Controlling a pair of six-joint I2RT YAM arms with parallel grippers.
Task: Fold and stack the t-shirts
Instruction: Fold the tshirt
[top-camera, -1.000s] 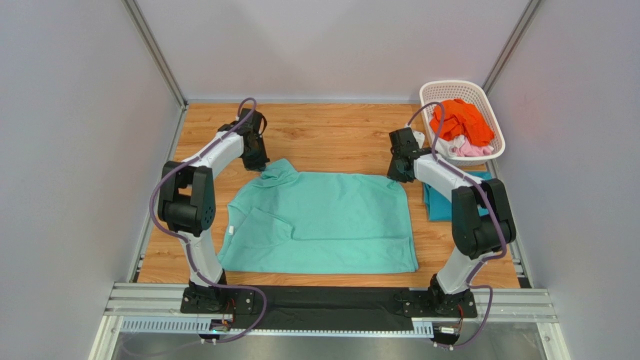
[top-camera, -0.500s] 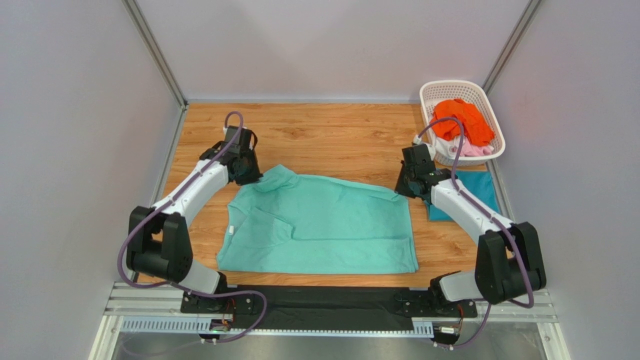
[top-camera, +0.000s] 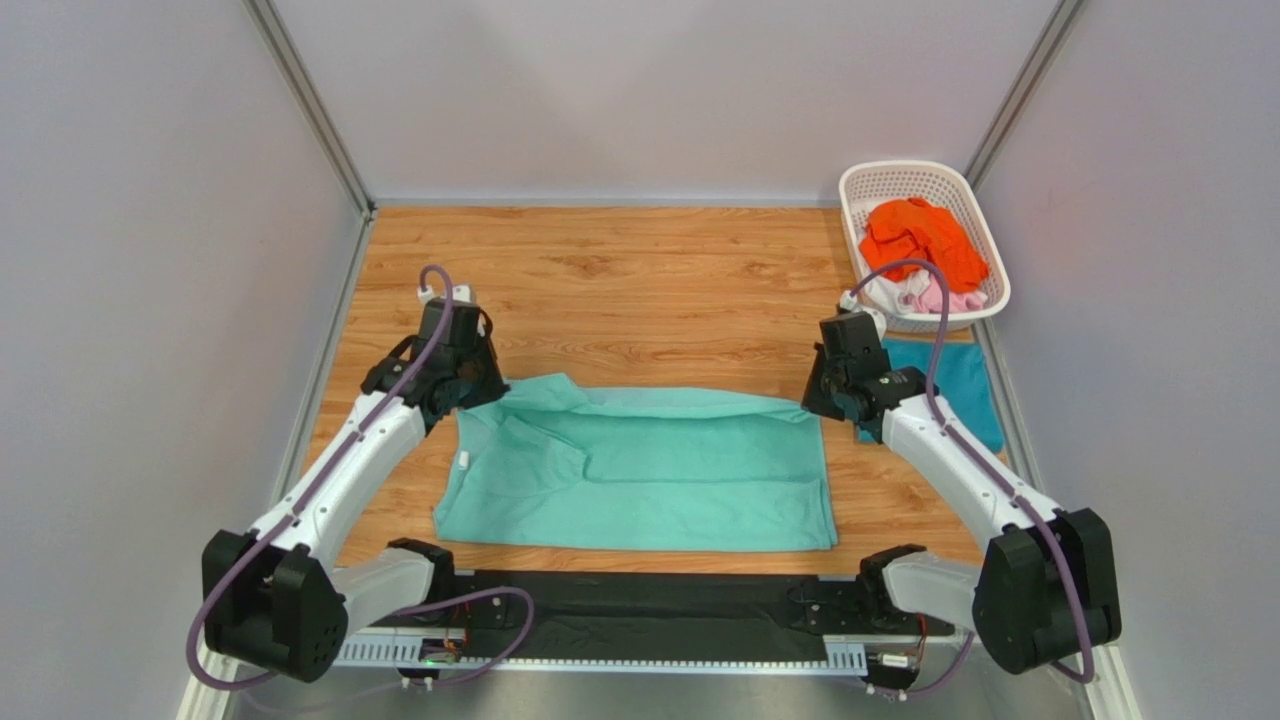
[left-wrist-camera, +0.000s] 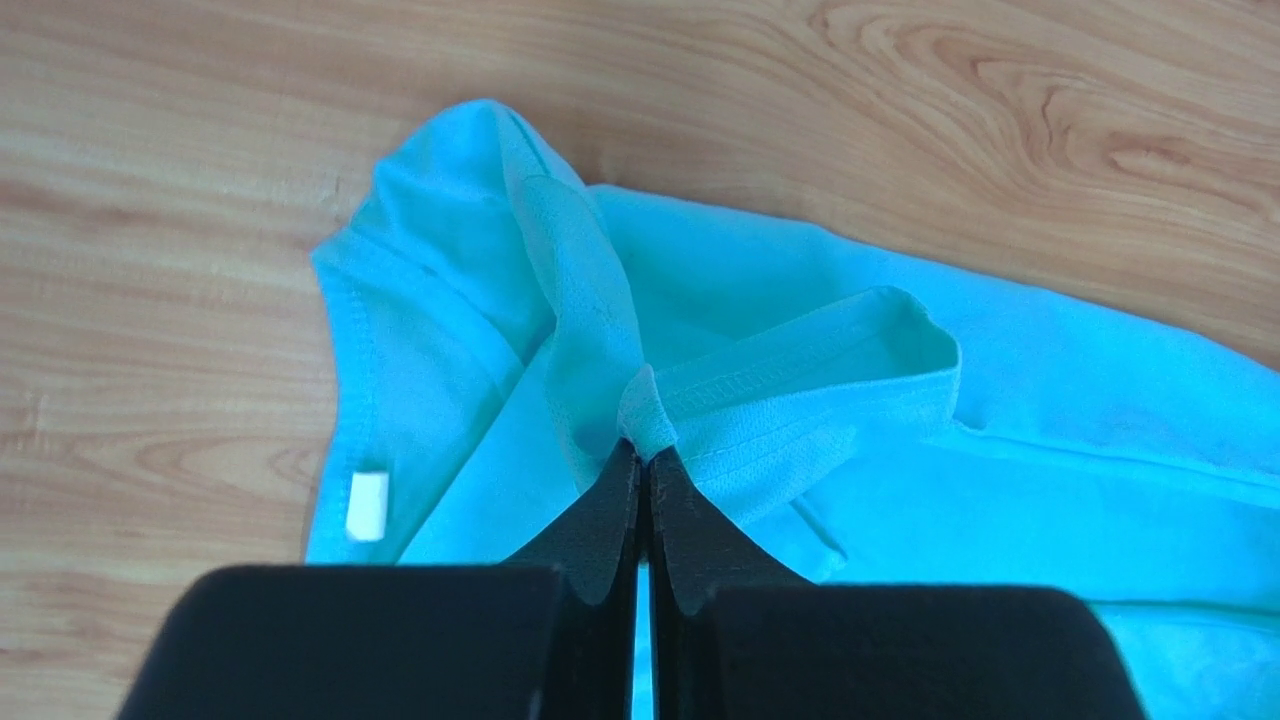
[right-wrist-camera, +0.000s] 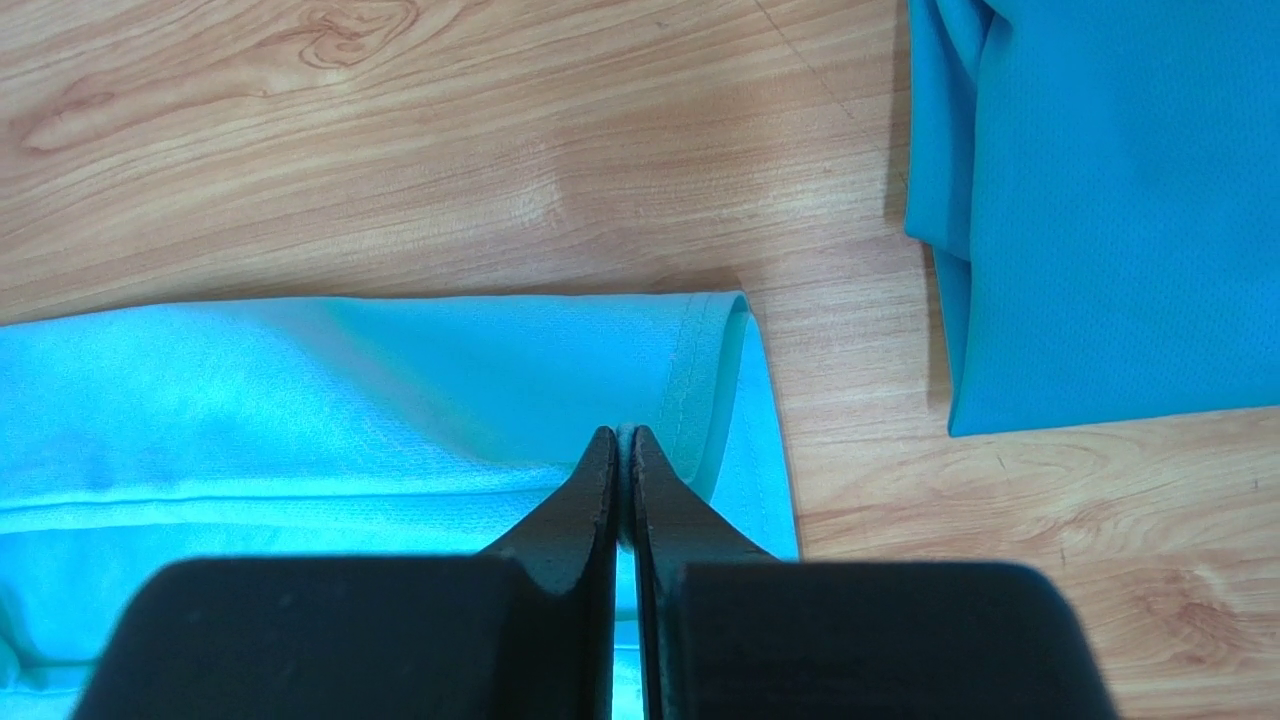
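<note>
A mint green t-shirt (top-camera: 646, 473) lies spread across the middle of the wooden table, its far edge lifted and folded toward the near side. My left gripper (top-camera: 478, 393) is shut on the far-left sleeve end of that mint shirt (left-wrist-camera: 751, 405), the hem pinched at its tips (left-wrist-camera: 645, 450). My right gripper (top-camera: 824, 405) is shut on the shirt's far-right corner (right-wrist-camera: 451, 390), the cloth squeezed between its tips (right-wrist-camera: 622, 435). A folded teal blue t-shirt (top-camera: 947, 387) lies flat to the right (right-wrist-camera: 1112, 210). Orange (top-camera: 920, 240), pink and white t-shirts sit bunched in the basket.
A white lattice basket (top-camera: 902, 180) stands at the far right corner. Grey walls close in the table (top-camera: 646, 270) on three sides. A black strip and metal rail (top-camera: 661, 608) run along the near edge between the arm bases.
Both grippers have drawn the mint shirt's far edge toward the near side, so the shirt looks shorter front to back. Both arms have stretched higher and nearer.
</note>
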